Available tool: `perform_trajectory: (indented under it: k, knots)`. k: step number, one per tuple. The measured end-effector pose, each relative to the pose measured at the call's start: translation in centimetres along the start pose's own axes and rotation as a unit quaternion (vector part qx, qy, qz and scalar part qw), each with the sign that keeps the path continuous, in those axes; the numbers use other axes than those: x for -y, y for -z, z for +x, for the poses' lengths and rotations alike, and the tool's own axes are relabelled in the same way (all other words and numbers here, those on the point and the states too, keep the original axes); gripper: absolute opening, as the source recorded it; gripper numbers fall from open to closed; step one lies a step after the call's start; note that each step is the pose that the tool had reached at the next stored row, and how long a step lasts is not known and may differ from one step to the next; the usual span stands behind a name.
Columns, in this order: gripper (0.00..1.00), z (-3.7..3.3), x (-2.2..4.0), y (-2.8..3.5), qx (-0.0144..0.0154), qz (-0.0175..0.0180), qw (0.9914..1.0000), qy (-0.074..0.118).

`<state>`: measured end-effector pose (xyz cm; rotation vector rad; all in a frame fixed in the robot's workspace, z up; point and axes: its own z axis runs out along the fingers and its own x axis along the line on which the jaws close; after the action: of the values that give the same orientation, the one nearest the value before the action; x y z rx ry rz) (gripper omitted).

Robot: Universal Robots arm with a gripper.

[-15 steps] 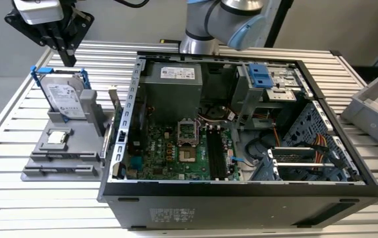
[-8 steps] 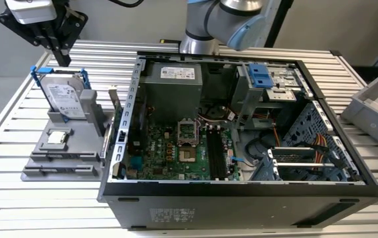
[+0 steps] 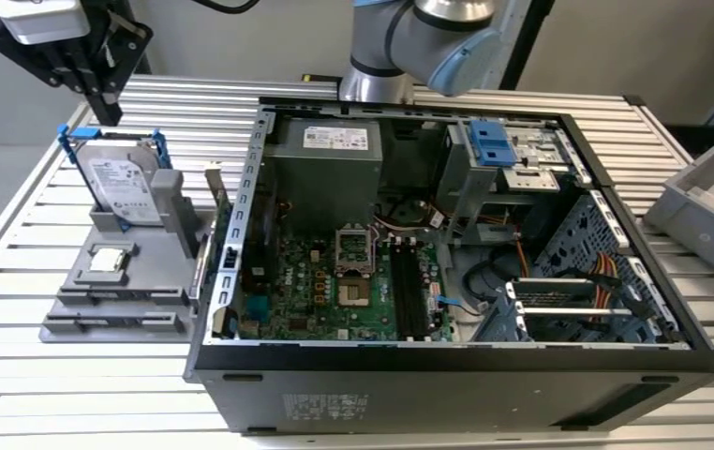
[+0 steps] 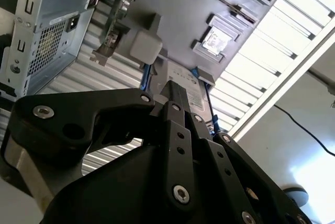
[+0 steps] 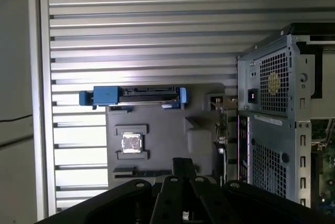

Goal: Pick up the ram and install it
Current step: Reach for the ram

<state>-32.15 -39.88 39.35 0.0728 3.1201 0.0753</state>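
Note:
The ram (image 3: 217, 211) stands on edge as a thin stick at the front of the grey holder (image 3: 82, 309), close to the open computer case (image 3: 457, 356). It also shows edge-on in the first wrist view (image 5: 222, 130) and in the second wrist view (image 4: 116, 14). My gripper (image 3: 110, 112) hangs high at the exterior view's left, above and behind the hard drive (image 3: 120, 183), well apart from the ram. Its black fingers (image 4: 175, 90) are pressed together with nothing between them. The motherboard's long ram slots (image 3: 408, 281) lie inside the case.
A silver hard drive in a blue frame (image 5: 138, 94) and a small square CPU chip (image 5: 131, 143) sit on the holder. The case's metal wall (image 5: 272, 109) rises right beside the holder. A grey bin (image 3: 707, 211) stands at the exterior view's right on the slatted table (image 3: 32, 394).

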Motion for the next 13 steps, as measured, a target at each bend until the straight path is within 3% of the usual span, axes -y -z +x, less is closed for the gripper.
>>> perform_trajectory:
  k: [13]
  knots:
    - [0.00,1.94,0.09,0.04,-0.0003,-0.0001,0.99998,0.006]
